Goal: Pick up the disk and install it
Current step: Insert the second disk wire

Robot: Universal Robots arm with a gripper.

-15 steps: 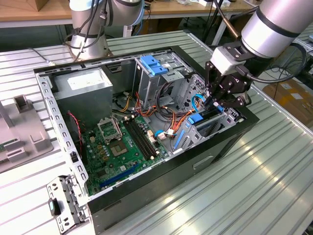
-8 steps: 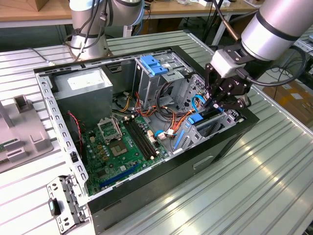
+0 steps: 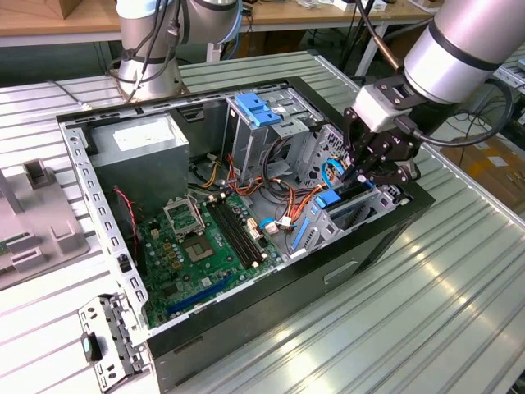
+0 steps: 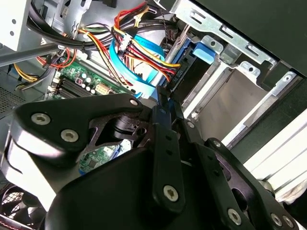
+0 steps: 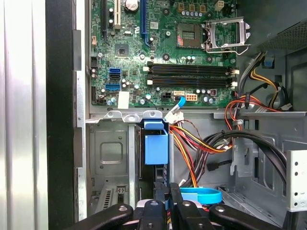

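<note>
Disk (image 5: 156, 143) sits edge-on in drive bay (image 5: 110, 153), approx 3 o'clock of PC case (image 3: 246, 304) in the exterior view; you've got gripper (image 5: 167, 188) pinched closed, tips at its blue rail, w/ motherboard (image 5: 163, 48) beyond.

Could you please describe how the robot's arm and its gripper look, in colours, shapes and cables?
The arm is a thick, round, silver-grey tube with a dark band near its end. A light grey block joins it to the gripper, which is black, built of flat linked bars with round silver screw heads. Black cables run along the arm.
</note>
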